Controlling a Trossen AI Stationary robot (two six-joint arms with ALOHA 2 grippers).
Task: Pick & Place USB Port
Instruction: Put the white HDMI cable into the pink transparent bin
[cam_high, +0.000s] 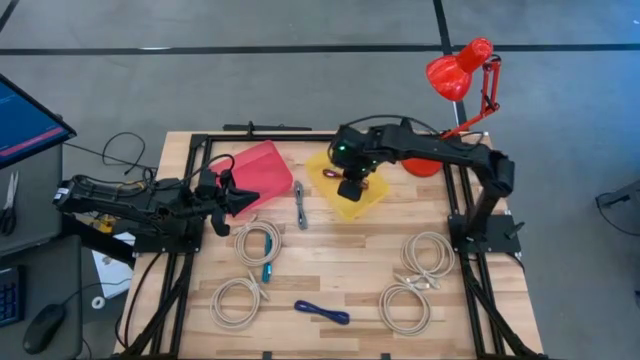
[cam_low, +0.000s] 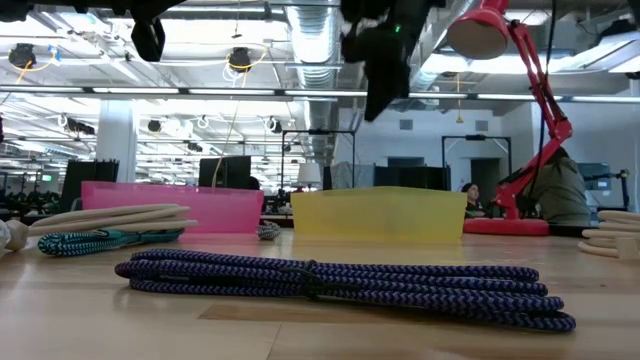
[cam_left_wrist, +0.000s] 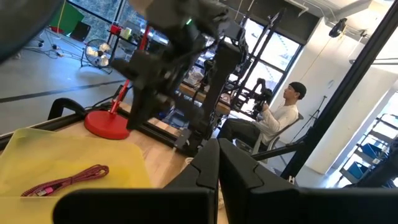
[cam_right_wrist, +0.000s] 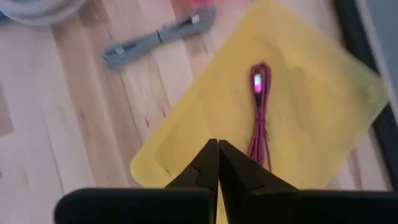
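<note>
A magenta USB cable (cam_right_wrist: 258, 118) lies bundled on the floor of the yellow tray (cam_high: 372, 205), also seen in the left wrist view (cam_left_wrist: 68, 180). My right gripper (cam_right_wrist: 218, 144) is shut and empty. It hovers above the tray's near-left part (cam_high: 350, 190), well clear of it in the low view (cam_low: 385, 70). My left gripper (cam_left_wrist: 217, 149) is shut and empty. It waits over the table's left side, next to the pink bin (cam_high: 262, 168), fingers pointing toward the yellow tray (cam_high: 252, 197).
A grey cable (cam_high: 300, 205) lies between the two bins. On the near half of the table lie a teal cable (cam_high: 267, 270), a dark blue cable (cam_high: 322, 312) and several white coiled cables (cam_high: 428, 252). A red desk lamp (cam_high: 460, 75) stands at the far right corner.
</note>
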